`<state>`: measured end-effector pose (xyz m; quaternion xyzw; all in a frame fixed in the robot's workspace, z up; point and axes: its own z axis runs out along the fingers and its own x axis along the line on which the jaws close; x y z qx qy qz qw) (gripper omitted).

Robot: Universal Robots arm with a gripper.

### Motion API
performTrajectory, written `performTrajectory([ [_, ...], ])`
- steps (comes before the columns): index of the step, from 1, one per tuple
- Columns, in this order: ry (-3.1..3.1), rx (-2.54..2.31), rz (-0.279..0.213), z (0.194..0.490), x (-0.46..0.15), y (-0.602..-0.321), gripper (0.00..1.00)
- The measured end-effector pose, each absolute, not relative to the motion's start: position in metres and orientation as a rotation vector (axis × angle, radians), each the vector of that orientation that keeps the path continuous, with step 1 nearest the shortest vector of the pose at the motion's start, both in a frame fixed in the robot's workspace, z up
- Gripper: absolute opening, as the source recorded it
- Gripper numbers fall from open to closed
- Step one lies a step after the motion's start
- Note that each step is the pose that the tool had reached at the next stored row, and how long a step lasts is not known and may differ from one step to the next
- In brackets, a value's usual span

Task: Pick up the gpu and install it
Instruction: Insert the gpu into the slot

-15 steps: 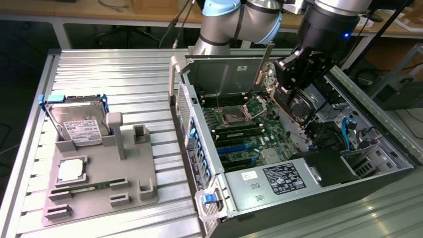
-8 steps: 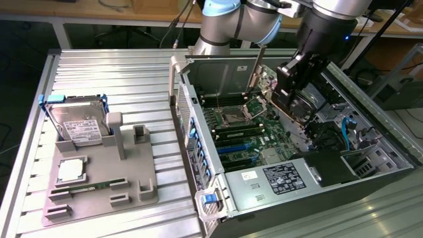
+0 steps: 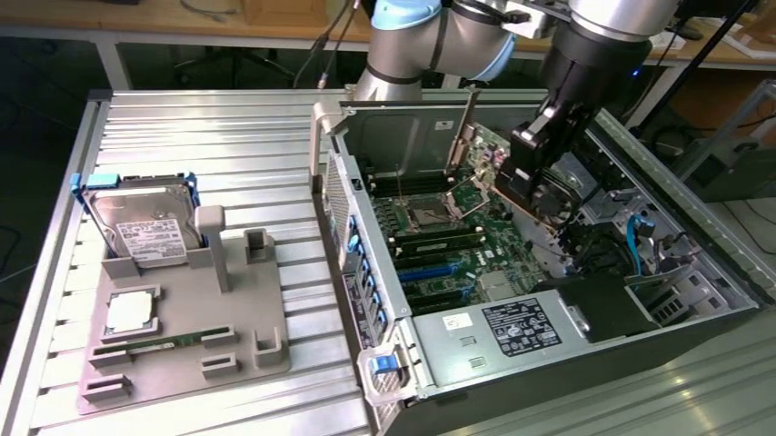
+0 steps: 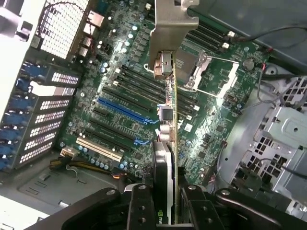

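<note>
Starting at the exterior view's left: a ribbed metal table (image 3: 206, 127) carrying a grey fixture (image 3: 243, 300), with a hard drive (image 3: 144, 227) on blue rails propped in it, a processor (image 3: 130, 312) lying flat beside that, and a slim green memory stick (image 3: 158, 345) in its groove. All well apart from the arm.

Further along, the open computer case (image 3: 343, 209), with its motherboard (image 3: 449, 238) facing up. Over that board, toward the exterior view's right, the gripper (image 3: 532, 173), clamped on the gpu (image 3: 485, 154) and holding it inside the case (whether it already meets a slot: cannot tell).

In the wrist view, fingers (image 4: 139, 206) closed on both faces of the card. Seen edge-on there, the gpu (image 4: 167, 158) running away from the gripper (image 4: 165, 213) to its silver bracket (image 4: 170, 24), to the right of the row of expansion slots (image 4: 122, 111).

Judged light and stiff, yet fragile: a thin board with exposed components and a bare contact edge. Best taken as here, by the flat faces near the middle, never by the connector edge. Probably smooth and somewhat slippery, so gripped firmly but without crushing. Long overhang beyond the grip, so likely to tilt or twist if pressed unevenly.
</note>
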<state>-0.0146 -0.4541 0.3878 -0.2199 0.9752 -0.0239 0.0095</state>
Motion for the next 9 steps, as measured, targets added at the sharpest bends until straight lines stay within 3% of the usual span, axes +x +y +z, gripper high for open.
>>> performTrajectory([
  [9, 2.993, -0.883, -0.072, 0.3772, -0.0147, -0.4538, 0.28],
])
